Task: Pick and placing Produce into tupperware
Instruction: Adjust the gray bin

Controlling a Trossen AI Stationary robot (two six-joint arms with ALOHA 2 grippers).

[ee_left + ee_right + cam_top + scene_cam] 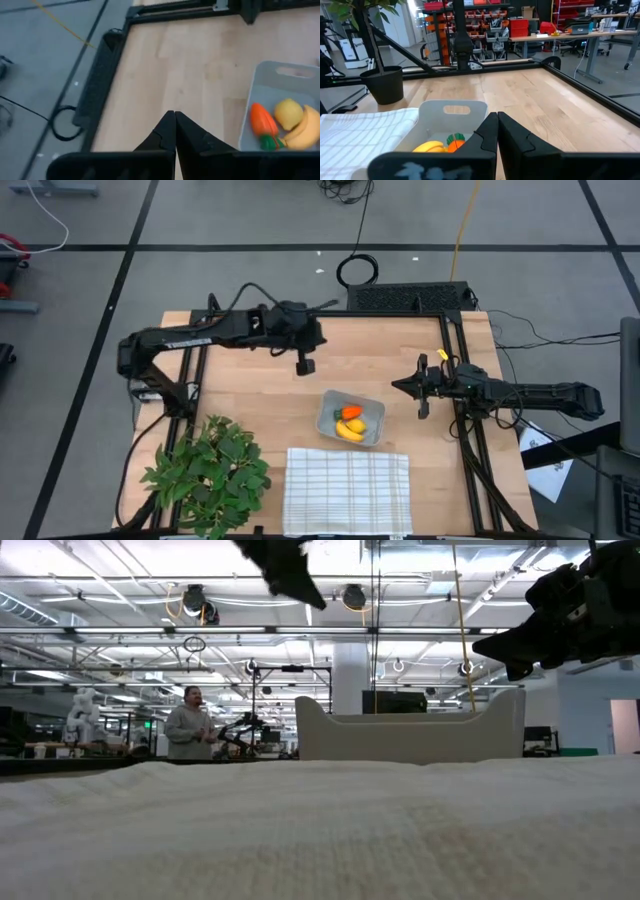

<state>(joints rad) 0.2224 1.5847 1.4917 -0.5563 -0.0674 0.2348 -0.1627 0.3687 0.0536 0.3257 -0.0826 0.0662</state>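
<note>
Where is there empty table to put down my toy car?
Bare wood lies between the left hand and right hand, above the tupperware. More lies left of the tupperware, above the plant. The front is crowded: plant, checked cloth, and the tupperware holding carrot, banana and lemon.

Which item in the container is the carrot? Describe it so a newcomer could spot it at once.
Find the white checked cloth at the table's near edge; the grey tupperware sits just beyond it. Among the three pieces inside, the carrot is the only orange one, green-topped, beside the yellow banana and lemon.
</note>
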